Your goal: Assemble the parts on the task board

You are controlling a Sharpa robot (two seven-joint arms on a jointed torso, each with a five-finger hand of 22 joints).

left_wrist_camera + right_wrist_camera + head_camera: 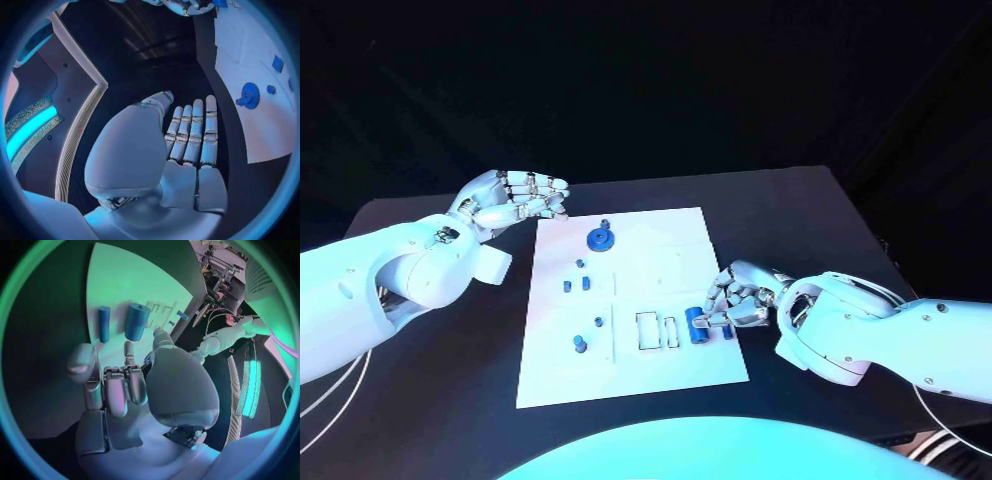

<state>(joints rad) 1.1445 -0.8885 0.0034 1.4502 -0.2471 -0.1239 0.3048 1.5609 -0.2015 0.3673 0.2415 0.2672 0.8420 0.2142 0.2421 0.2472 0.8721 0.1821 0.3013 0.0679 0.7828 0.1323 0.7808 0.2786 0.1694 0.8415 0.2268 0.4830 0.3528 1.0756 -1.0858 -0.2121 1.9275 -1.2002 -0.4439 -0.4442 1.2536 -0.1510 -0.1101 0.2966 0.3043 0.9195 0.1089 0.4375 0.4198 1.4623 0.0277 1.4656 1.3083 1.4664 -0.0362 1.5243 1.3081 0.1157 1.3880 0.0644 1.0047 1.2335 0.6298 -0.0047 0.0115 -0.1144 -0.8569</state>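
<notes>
The white task board [653,262] lies in the middle of the black table. A blue gear [599,238] sits near its far left corner, and several small blue parts [576,284] lie along its left side. Two blue cylinders, a thin one [104,324] and a thick one [137,321], lie side by side near the board's right edge [701,330]. My right hand [738,296] rests over that edge with its fingers curled in and empty; one fingertip [128,347] reaches close to the thick cylinder. My left hand [516,198] hovers off the far left corner, fingers loosely bent, holding nothing.
White rectangular slots [652,331] stand on the board just left of the cylinders. The gear [250,95] and a small blue part [277,63] lie on the board to the right of my left hand. Bare black table [790,215] surrounds the board.
</notes>
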